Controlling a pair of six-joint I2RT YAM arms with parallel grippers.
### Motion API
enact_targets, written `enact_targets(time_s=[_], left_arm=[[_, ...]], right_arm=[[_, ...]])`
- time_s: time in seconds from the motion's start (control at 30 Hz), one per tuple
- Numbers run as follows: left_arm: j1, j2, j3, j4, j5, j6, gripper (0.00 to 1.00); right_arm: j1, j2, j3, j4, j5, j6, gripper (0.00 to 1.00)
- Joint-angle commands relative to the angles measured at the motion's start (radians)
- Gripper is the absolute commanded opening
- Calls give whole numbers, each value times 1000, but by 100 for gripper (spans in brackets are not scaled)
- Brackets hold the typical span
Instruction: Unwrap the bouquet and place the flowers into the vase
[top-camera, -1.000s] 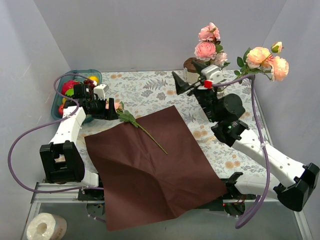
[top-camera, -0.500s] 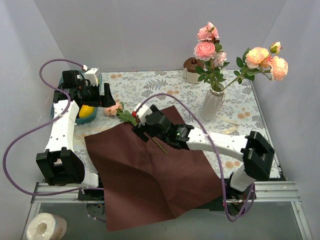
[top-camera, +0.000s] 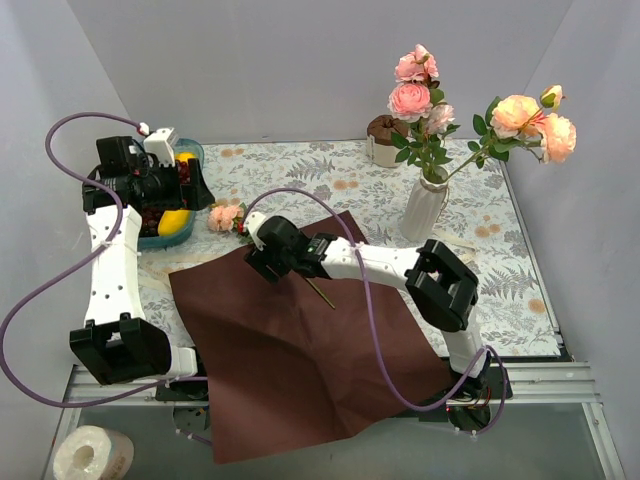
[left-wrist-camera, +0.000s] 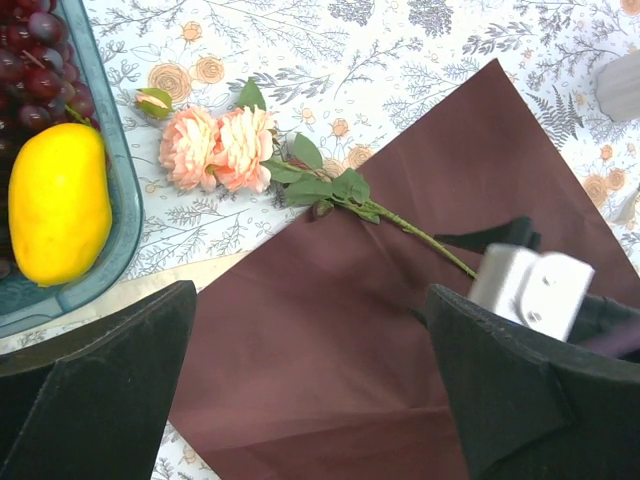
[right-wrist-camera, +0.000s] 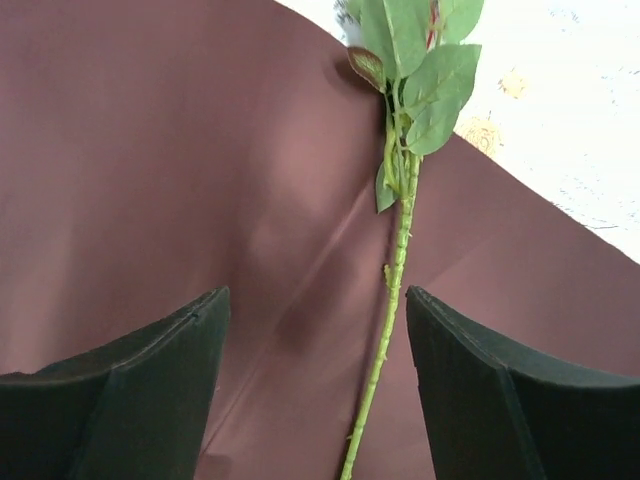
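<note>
The right gripper (right-wrist-camera: 315, 335), jaws apart, straddles the flower stem (right-wrist-camera: 396, 268) on the maroon paper (top-camera: 300, 350); the left gripper (left-wrist-camera: 310, 385) gapes wide, far left.

Peach rose (left-wrist-camera: 310, 185) lying across maroon paper (top-camera: 300, 350), other roses (top-camera: 412, 100) standing in vase (top-camera: 423, 210)

Three plain, pale grey walls close in the table (top-camera: 500, 290): a back wall (top-camera: 300, 70), a left wall (top-camera: 40, 100) and a right wall (top-camera: 600, 220), meeting at its far corners. A white cloth (top-camera: 300, 175) printed with grey ferns and orange roses covers the tabletop. A metal rail (top-camera: 560, 385) runs along the near edge. Below lies a grey surface (top-camera: 400, 450) with a white roll (top-camera: 92, 455) at its near left. The light is soft and even.
</note>
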Motion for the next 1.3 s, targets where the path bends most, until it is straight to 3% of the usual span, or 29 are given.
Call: enact_targets(time_s=[0.0, 0.03, 0.07, 0.13, 0.23, 0.6, 0.8, 1.03, 1.13, 1.27], left_arm=[[12, -60, -4, -1, -60, -8, 98], [17, -65, -14, 9, -71, -19, 98], [23, -85, -22, 48, -93, -33, 89], [29, -105, -36, 85, -113, -85, 86], [28, -105, -33, 99, -100, -111, 98], [28, -85, -76, 54, -41, -47, 98], [28, -97, -77, 65, -80, -13, 98], [28, -80, -53, 16, 5, 21, 98], [28, -102, -57, 23, 8, 41, 98], [28, -99, -42, 14, -11, 59, 98]], right_arm=[[-75, 43, 68, -45, -91, 7, 76], [-95, 49, 69, -46, -101, 7, 75], [-106, 57, 76, -54, -104, 7, 75], [-125, 78, 92, -66, -113, 7, 75], [-145, 88, 94, -57, -128, 7, 74], [-146, 126, 102, -22, -168, -36, 66], [-146, 193, 184, -75, -154, -65, 66], [-151, 278, 305, -147, -157, -65, 63], [-151, 281, 310, -147, -163, -70, 56], [-152, 298, 327, -163, -157, -76, 34]])
